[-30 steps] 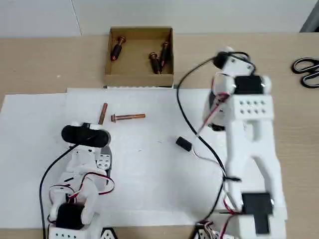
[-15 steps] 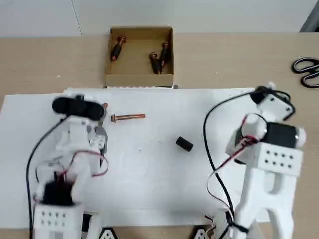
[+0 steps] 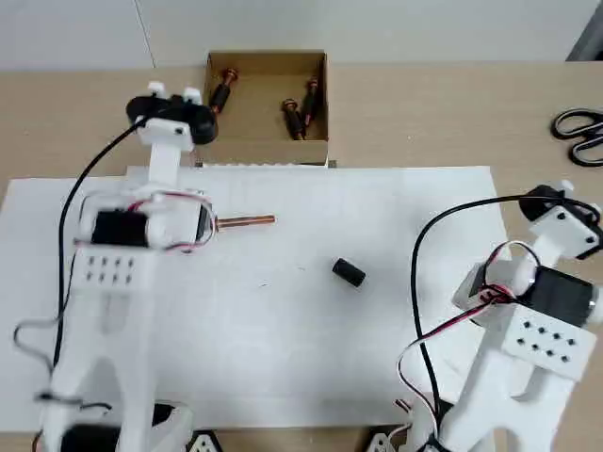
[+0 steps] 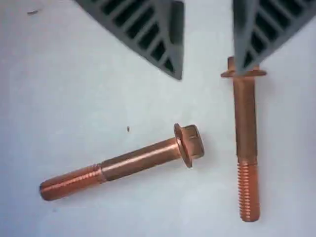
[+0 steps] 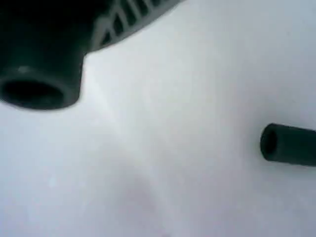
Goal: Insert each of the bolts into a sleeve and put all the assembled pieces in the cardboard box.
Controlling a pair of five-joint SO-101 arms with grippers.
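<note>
Here the left gripper [image 4: 210, 69] hangs, fingers wide, over 1 bolt [image 4: 245, 148], seemingly to grasp it, while the right gripper [image 5: 64, 39] clamps a sleeve [image 5: 37, 86] ready to receive it.

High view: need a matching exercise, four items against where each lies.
Items:
1 sleeve
2 bolt
3 scissors
4 assembled pieces

Places:
A inside the cardboard box
B bare table, far right
C white paper, middle
D white paper, left part

Pairs: 1-C; 2-D; 3-B; 4-A
</note>
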